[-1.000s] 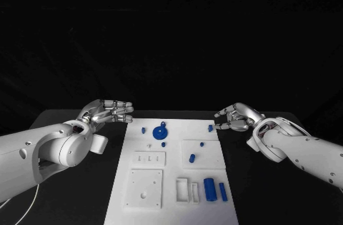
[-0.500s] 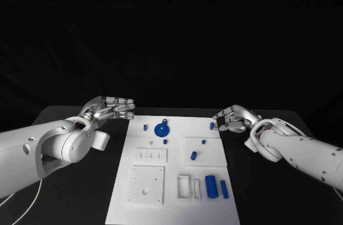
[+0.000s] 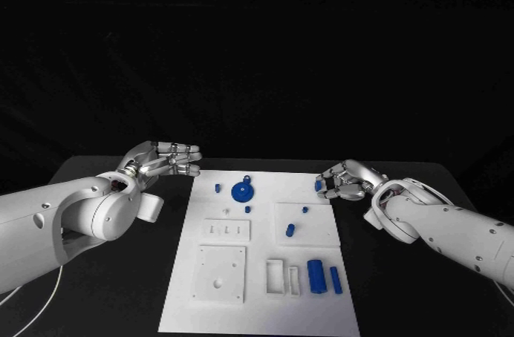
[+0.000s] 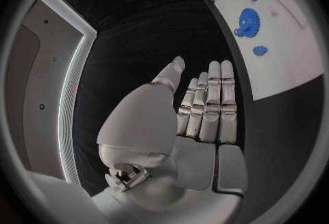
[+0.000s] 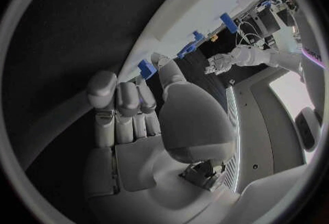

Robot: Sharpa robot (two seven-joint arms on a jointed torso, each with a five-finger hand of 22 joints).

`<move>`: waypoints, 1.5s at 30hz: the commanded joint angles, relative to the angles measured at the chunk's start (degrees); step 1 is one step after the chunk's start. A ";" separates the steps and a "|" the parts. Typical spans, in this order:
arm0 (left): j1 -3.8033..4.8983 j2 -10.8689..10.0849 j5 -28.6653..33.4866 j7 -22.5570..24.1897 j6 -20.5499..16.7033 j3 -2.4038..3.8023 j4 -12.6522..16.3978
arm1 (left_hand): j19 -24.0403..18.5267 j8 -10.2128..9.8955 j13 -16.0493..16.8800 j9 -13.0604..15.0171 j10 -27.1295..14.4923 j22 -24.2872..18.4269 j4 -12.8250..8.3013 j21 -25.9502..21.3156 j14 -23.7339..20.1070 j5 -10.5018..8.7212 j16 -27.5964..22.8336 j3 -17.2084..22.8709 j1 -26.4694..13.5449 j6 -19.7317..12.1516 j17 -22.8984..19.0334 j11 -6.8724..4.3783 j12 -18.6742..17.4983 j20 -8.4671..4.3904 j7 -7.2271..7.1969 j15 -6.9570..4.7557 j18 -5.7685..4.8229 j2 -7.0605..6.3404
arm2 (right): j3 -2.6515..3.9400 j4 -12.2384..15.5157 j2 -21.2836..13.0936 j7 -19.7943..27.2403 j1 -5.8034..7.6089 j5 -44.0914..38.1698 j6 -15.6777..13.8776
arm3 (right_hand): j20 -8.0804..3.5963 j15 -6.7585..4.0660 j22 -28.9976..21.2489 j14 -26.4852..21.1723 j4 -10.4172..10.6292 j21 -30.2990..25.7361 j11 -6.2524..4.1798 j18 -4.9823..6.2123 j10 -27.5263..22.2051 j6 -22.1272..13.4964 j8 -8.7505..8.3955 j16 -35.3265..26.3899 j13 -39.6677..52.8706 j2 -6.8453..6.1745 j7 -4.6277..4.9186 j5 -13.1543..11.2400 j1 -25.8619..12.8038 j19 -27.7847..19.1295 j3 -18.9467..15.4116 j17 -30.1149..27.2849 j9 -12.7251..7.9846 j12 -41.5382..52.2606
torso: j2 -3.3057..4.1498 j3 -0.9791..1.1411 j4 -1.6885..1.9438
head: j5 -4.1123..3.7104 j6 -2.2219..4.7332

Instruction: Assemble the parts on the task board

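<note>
The white task board (image 3: 215,315) lies along the middle of the table. A blue gear (image 3: 243,193) stands at its far end, also in the left wrist view (image 4: 248,18). Small blue pegs (image 3: 289,232) are spread over the board, and two blue cylinders (image 3: 316,276) lie near its front right. My right hand (image 3: 345,181) is at the board's far right corner. Its thumb and a finger are open around a small blue part (image 3: 319,185) (image 5: 145,67) that stays at the board's edge. My left hand (image 3: 166,161) hovers off the far left corner, fingers straight and close together, holding nothing.
White raised blocks (image 3: 220,274) and slotted holders (image 3: 283,276) sit on the near half of the board. Black table (image 3: 128,277) runs along both sides of the board. My left hand (image 5: 222,63) appears far off in the right wrist view.
The whole picture has shifted slightly. My right hand has settled closer onto the small blue part at the far right corner. My left hand stays much as it was.
</note>
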 commanded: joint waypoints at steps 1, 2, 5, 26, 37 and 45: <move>0.03 0.14 -0.28 0.69 0.98 0.03 0.04 | -0.12 0.08 0.05 0.05 -0.08 -0.06 -0.12 -0.25 -0.24 -0.28 -0.33 -0.22 -0.22 0.07 -0.01 -0.07 -0.02 -0.01 0.09 -0.08 -0.45 0.07 | 0.02 -0.36 0.33 0.58 -0.12 -0.72 0.72 | 0.24 0.10 6.01 0.18 -0.39 0.25 -0.07 1.17 -0.11 -0.08 -0.09 -0.04 0.12 0.09 0.17 -0.41 -0.83 1.88 0.53 0.17 -0.09 0.05 | -0.03 -0.02 0.03 | -0.02 -0.03; 0.03 0.14 -0.28 0.68 1.00 0.03 0.04 | -0.12 0.08 0.05 0.05 -0.08 -0.06 -0.12 -0.25 -0.24 -0.28 -0.33 -0.22 -0.22 0.07 -0.01 -0.07 -0.02 -0.01 0.09 -0.08 -0.45 0.07 | 0.02 -0.51 0.46 0.55 -0.15 -0.72 0.62 | 0.23 0.08 6.02 0.22 -0.48 0.30 -0.09 1.18 -0.08 -0.10 -0.07 0.00 0.14 0.18 0.17 -0.73 -0.91 1.88 0.80 0.22 -0.08 0.07 | -0.03 -0.02 0.01 | -0.01 -0.03; 0.03 0.16 -0.28 0.67 1.04 0.03 0.04 | -0.12 0.08 0.05 0.05 -0.08 -0.06 -0.12 -0.25 -0.24 -0.28 -0.33 -0.22 -0.22 0.07 -0.01 -0.07 -0.02 -0.01 0.09 -0.08 -0.45 0.07 | 0.02 -0.98 0.82 0.45 -0.22 -0.72 0.29 | 0.22 0.07 6.03 0.25 -0.55 0.40 -0.12 1.20 0.02 0.02 -0.08 0.10 0.24 0.33 0.14 -1.26 -1.23 1.90 1.35 0.34 -0.08 0.20 | -0.03 -0.05 -0.02 | 0.00 -0.06; 0.03 0.12 -0.31 0.45 1.34 0.02 0.12 | -0.01 0.08 0.05 0.05 -0.11 -0.08 -0.06 -0.24 -0.13 -0.29 -0.22 -0.31 -0.21 0.06 0.00 -0.08 -0.02 -0.05 0.09 -0.12 -0.46 0.17 | 0.02 -2.26 1.76 0.10 -0.35 -0.49 -1.34 | -0.12 -0.31 6.11 0.41 -0.57 1.02 -0.68 1.05 0.46 3.68 -0.08 0.64 0.79 2.01 -0.72 -7.87 -2.94 2.05 8.69 1.24 0.00 0.77 | -0.06 0.00 -0.04 | -0.05 -0.12; 0.03 0.19 -0.38 0.32 1.56 0.00 0.01 | -0.01 0.08 0.05 0.05 -0.11 -0.08 -0.06 -0.24 -0.13 -0.29 -0.22 -0.31 -0.21 0.06 0.00 -0.08 -0.02 -0.05 0.09 -0.12 -0.46 0.17 | 0.02 -2.53 2.15 0.17 -0.60 -0.43 -2.12 | -0.46 -0.63 6.18 0.47 -0.72 1.47 -1.01 0.74 0.93 6.14 -0.01 0.72 1.14 1.90 -1.38 -11.55 -3.35 2.06 12.96 1.60 0.27 1.07 | -0.06 -0.02 0.00 | -0.18 -0.28; 0.03 0.24 -0.52 0.22 1.67 -0.01 -0.05 | 0.04 0.08 0.05 0.05 -0.13 -0.07 -0.11 -0.20 -0.09 -0.29 -0.15 -0.33 -0.07 0.01 0.00 -0.08 -0.02 -0.09 0.10 -0.15 -0.46 0.19 | 0.01 -2.48 2.22 0.17 -0.69 -0.35 -2.86 | -0.63 -0.81 6.19 0.53 -0.59 1.57 -1.19 0.61 1.21 7.08 -0.02 0.80 1.24 1.79 -1.77 -11.73 -3.46 2.06 12.91 1.73 0.34 1.20 | -0.09 -0.01 -0.03 | -0.21 -0.39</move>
